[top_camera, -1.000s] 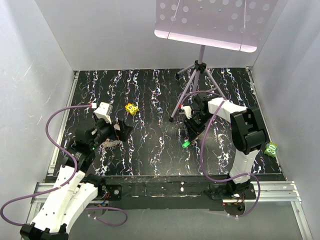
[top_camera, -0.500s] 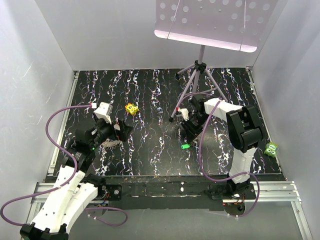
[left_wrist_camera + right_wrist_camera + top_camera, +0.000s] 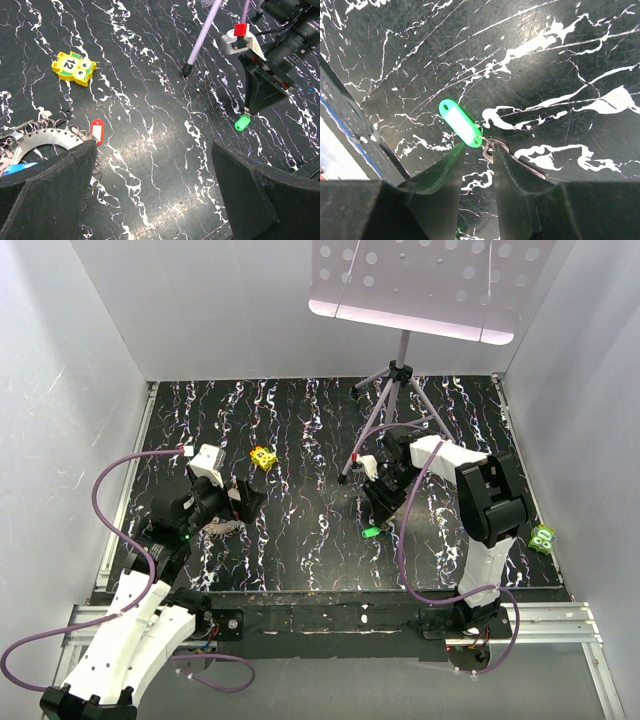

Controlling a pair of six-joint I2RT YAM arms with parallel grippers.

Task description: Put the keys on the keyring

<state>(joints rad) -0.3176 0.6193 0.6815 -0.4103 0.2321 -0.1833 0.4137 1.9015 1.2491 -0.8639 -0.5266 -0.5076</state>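
Observation:
A key with a green plastic tag (image 3: 461,124) lies flat on the dark marbled table, its metal part (image 3: 489,146) running under and past the tip of my right gripper's right finger. The right gripper (image 3: 477,146) stands low over it, open with a narrow gap, gripping nothing. From above, this key (image 3: 371,532) sits just near of the right gripper (image 3: 381,508). The keyring (image 3: 50,132), a silvery wire ring, lies at the left with a red-tagged key (image 3: 96,131) beside it. My left gripper (image 3: 155,195) hovers wide open next to the keyring (image 3: 225,527).
A yellow block (image 3: 263,457) numbered 12 lies behind the left gripper. A grey tripod stand (image 3: 400,390) carrying a perforated board rises at the back, one leg tip close to the right arm. A green block (image 3: 543,537) sits at the right edge.
The right gripper has shifted slightly and its jaws have opened a little. The green-tagged key stays on the table below it. The left arm has not moved.

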